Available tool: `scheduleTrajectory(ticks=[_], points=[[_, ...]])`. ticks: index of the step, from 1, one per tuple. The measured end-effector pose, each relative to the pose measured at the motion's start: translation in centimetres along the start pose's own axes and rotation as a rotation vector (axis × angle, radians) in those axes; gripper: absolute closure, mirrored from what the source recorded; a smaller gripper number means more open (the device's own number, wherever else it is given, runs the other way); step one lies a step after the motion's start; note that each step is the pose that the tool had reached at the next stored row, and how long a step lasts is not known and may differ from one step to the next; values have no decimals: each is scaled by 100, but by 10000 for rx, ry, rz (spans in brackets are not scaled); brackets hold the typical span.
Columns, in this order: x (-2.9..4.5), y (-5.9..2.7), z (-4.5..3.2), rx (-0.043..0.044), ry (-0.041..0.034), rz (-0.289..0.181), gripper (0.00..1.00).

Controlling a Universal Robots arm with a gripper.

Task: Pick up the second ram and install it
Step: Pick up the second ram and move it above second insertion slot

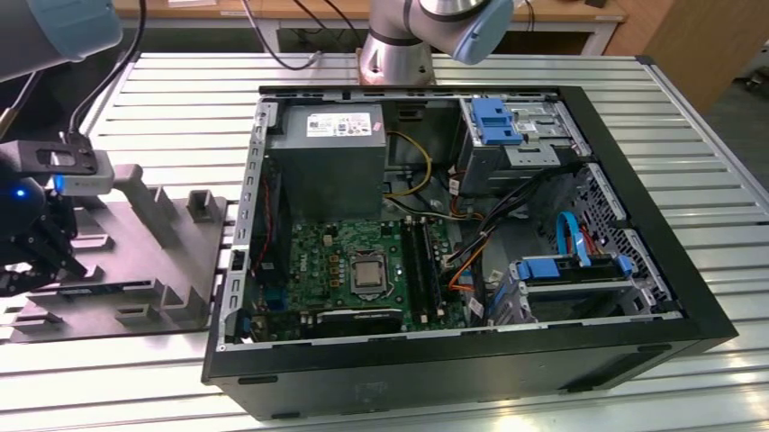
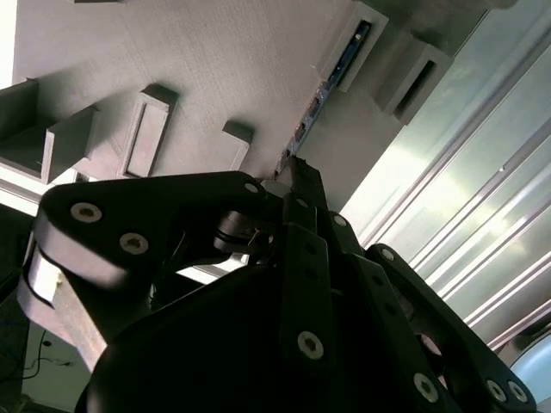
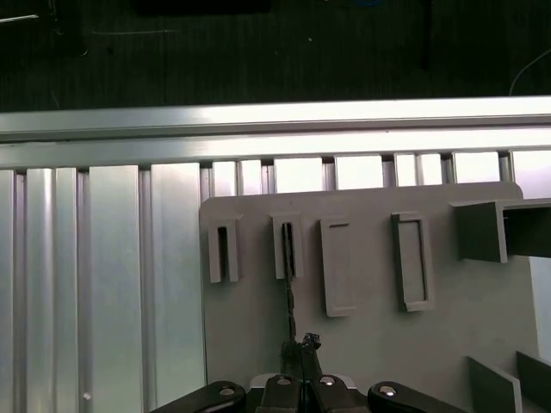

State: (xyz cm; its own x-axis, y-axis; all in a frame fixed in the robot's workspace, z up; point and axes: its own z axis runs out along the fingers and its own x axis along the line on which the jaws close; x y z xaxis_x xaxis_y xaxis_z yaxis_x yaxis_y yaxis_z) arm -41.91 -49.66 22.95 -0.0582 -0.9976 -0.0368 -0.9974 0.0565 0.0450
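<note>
The gripper [image 3: 301,351] was down at the grey tray [image 3: 370,344]. Its jaws were pinched shut on the second ram [image 3: 289,288]. The ram stood on its thin edge in a slot of the tray. In the first wrist view it looked like a thin dark line. The second wrist view showed tiny parts along its edge. The exterior view showed the open computer case [image 1: 625,297] just beside the tray, with the gripper at the tray's other side.

Black pincer [image 2: 291,170], grey tray [image 2: 198,69], dark ram [image 2: 314,103]
</note>
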Motion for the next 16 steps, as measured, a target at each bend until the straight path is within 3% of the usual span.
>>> scheduleTrajectory(ticks=[13,14,16], points=[[2,-2,39,0,1,0,90],[2,-2,39,0,1,0,89],[2,-2,39,1,1,0,77]])
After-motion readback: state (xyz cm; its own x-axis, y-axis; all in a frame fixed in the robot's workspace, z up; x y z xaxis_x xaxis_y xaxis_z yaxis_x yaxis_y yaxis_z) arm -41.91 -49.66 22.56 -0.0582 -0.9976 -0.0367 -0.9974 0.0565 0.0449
